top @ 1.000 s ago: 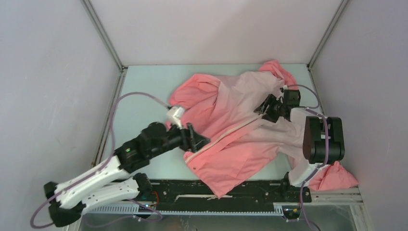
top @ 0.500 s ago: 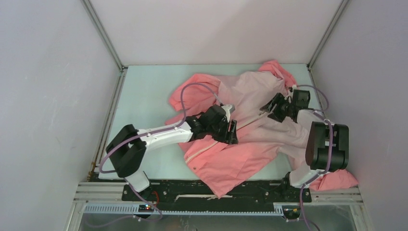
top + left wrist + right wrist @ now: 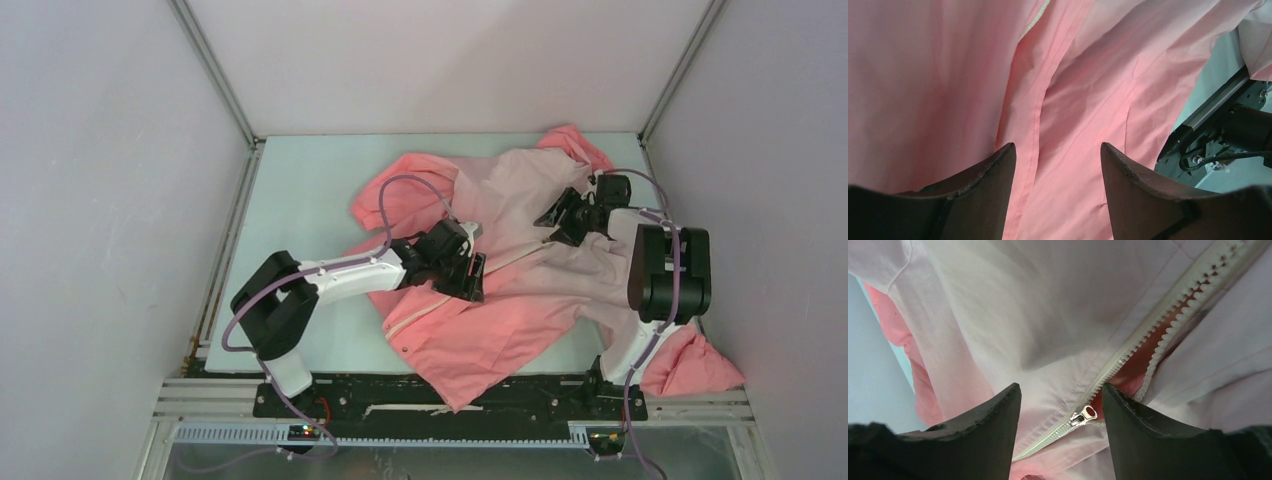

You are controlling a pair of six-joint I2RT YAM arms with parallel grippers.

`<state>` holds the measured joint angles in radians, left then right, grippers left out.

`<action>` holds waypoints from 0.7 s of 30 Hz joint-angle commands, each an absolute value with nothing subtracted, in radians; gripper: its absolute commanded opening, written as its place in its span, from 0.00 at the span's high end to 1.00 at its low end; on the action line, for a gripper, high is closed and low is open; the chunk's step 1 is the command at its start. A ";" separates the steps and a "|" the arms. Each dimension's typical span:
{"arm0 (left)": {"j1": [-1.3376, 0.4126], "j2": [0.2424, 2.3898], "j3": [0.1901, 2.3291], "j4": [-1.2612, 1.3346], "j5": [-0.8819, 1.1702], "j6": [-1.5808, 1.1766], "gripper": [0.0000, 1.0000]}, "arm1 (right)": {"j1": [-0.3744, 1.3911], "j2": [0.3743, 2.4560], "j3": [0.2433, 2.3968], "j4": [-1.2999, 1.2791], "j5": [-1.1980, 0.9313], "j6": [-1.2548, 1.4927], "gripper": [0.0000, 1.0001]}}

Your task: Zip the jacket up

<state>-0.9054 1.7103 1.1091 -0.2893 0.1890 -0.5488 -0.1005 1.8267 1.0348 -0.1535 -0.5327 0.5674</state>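
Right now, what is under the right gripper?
The right gripper hangs open over the jacket, its zipper slider between the fingers. Beyond the slider the teeth lie parted, showing coral lining. The table underneath is covered by fabric.

Even, soft bright light; wrist views sharp, faint shadows.

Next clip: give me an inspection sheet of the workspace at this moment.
Surface: pale table, partly covered by fabric.
Job's things: jacket lies crumpled; at the zipper slider the teeth are joined on one side and apart on the other.
Clutter: nothing seen.
Grippers: left gripper open over coral fabric; right gripper open, slider in view between its fingers.
Cables: purple cables loop along both arms.
Surroundings: white enclosure walls.
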 commanded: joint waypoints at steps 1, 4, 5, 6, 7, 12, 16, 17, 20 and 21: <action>-0.893 1.719 1.132 -0.270 0.182 -0.538 0.33 | -0.114 1.767 1.013 -0.168 -0.492 0.557 0.37; -0.893 1.726 1.120 -0.262 0.189 -0.543 0.34 | -0.124 1.765 1.004 -0.170 -0.484 0.551 0.35; -0.893 1.724 1.113 -0.257 0.190 -0.545 0.34 | -0.127 1.765 1.001 -0.166 -0.483 0.553 0.35; -0.893 1.720 1.106 -0.254 0.190 -0.548 0.33 | -0.131 1.769 1.000 -0.159 -0.491 0.559 0.35; -0.894 1.716 1.100 -0.251 0.189 -0.552 0.33 | -0.133 1.776 1.000 -0.153 -0.497 0.565 0.35; -0.894 1.707 1.083 -0.242 0.193 -0.557 0.33 | -0.134 1.769 1.001 -0.129 -0.506 0.569 0.33; -0.893 1.708 1.080 -0.228 0.213 -0.564 0.33 | -0.131 1.810 1.019 -0.119 -0.614 0.571 0.37; -0.893 1.705 1.080 -0.226 0.214 -0.564 0.33 | -0.128 1.815 1.019 -0.125 -0.624 0.572 0.38; -0.893 1.696 1.083 -0.223 0.216 -0.562 0.33 | -0.124 1.801 1.010 -0.132 -0.626 0.571 0.39; -0.893 1.694 1.084 -0.226 0.216 -0.560 0.33 | -0.124 1.791 1.005 -0.129 -0.628 0.571 0.40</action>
